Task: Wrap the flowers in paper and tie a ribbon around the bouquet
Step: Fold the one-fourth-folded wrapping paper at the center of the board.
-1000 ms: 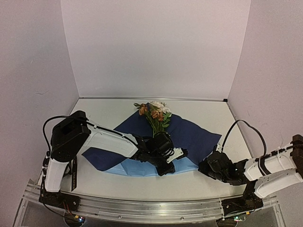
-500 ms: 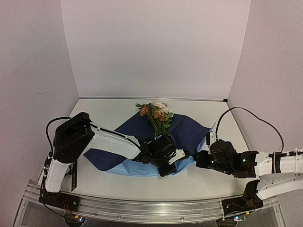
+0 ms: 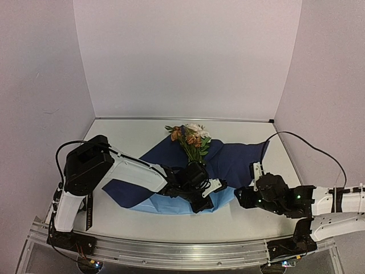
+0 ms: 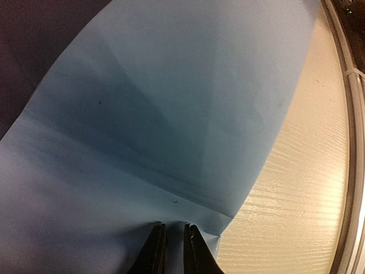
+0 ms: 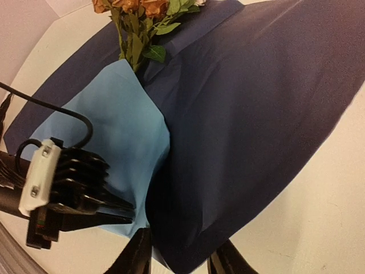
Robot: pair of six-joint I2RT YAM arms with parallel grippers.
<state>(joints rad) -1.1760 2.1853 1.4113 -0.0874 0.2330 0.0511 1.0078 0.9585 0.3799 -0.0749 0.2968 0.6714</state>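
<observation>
Cream table, pale walls. The paper lies navy side up with a light-blue flap folded over, and the flowers lie on it. The left gripper is low at the flap's edge, jaws nearly together; pinching or not, can't tell. The right gripper is spread over the navy corner.

Lower stems of the flowers beneath the folded paper

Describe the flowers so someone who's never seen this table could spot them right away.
On the pale table, a large sheet of paper, dark navy with a light blue fold, lies in the middle. At its far edge lie the flowers: a small bunch of cream and orange blooms on green stems, the only leafy, multicoloured thing there.
</observation>
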